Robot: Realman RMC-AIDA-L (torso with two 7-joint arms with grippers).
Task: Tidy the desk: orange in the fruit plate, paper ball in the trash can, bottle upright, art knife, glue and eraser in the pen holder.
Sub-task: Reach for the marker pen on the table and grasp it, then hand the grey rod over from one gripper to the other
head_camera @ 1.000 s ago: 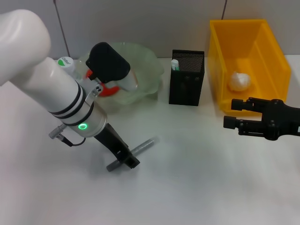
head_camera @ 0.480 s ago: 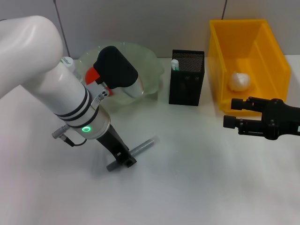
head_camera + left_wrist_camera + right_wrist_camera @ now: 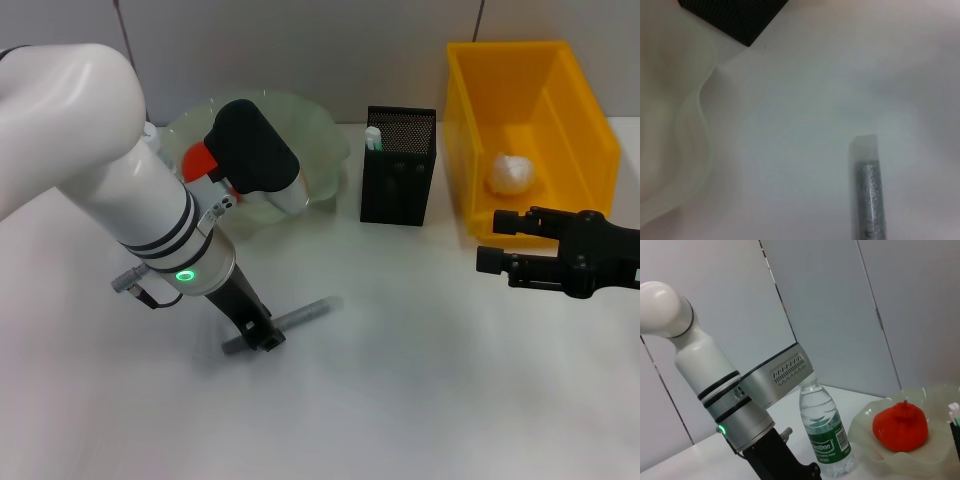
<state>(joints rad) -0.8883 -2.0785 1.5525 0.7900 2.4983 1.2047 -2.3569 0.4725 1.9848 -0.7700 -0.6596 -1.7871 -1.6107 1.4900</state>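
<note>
Grey knife (image 3: 300,316) is lying flat on the white table (image 3: 420,380), and the left gripper (image 3: 258,335) is down over its near-left end, jaws either side of it; can't tell if they're actually squeezing yet. The left wrist view just shows the knife's far tip on the table. Orange (image 3: 205,160) sits in the plate (image 3: 320,140) at the far left, bottle (image 3: 824,435) standing upright just left of it. Black pen holder (image 3: 398,170) is right of the plate, with the paper ball (image 3: 511,172) in the yellow bin (image 3: 590,110). Right gripper (image 3: 490,242) hovers near the bin's front, fingers spread, holding nothing.
</note>
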